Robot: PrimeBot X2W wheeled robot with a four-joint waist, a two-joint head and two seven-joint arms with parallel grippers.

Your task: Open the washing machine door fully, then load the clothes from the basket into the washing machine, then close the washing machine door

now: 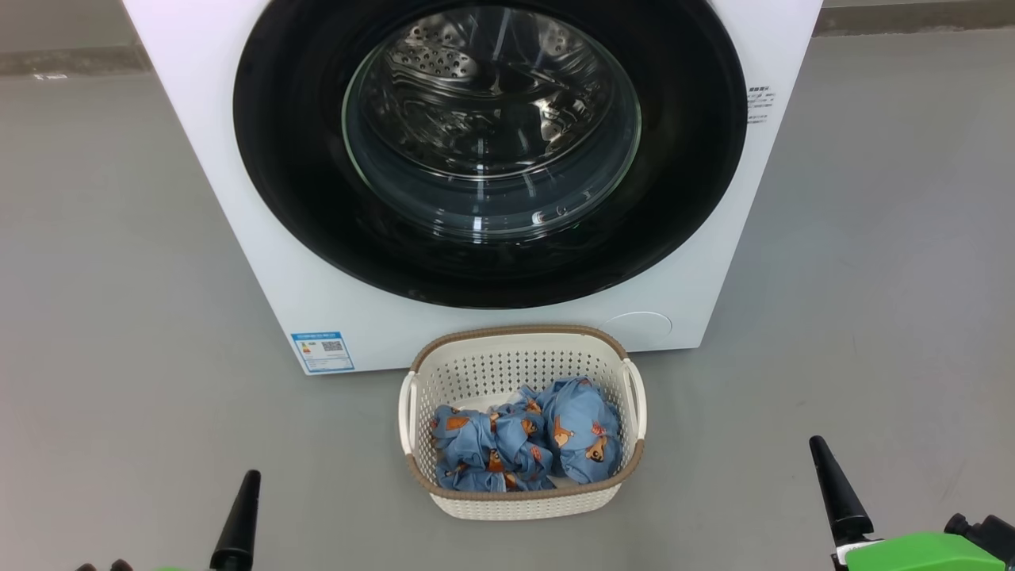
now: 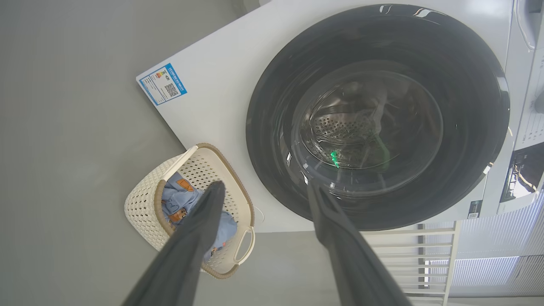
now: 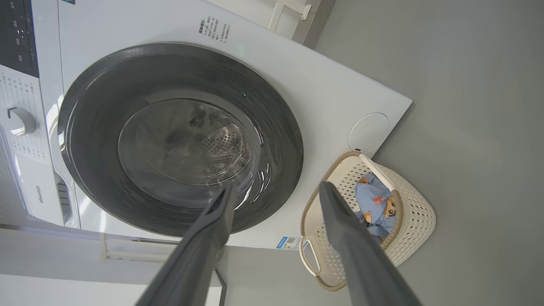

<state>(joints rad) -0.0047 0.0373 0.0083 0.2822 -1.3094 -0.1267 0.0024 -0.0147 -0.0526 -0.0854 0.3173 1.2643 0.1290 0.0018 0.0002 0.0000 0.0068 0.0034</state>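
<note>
glossy black round door [image 1: 317, 198] is sitting shut, so bear-print blue clothes [image 1: 579, 428] are waiting in cream perforated basket [image 1: 523, 337]; left gripper [image 2: 264, 187], right gripper [image 3: 277, 187] both gaping empty.

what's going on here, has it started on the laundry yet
Not yet. The washing machine door is shut, and the clothes sit bunched in the basket on the floor before the washing machine. The left gripper and right gripper are open, holding nothing, clear of both.
</note>
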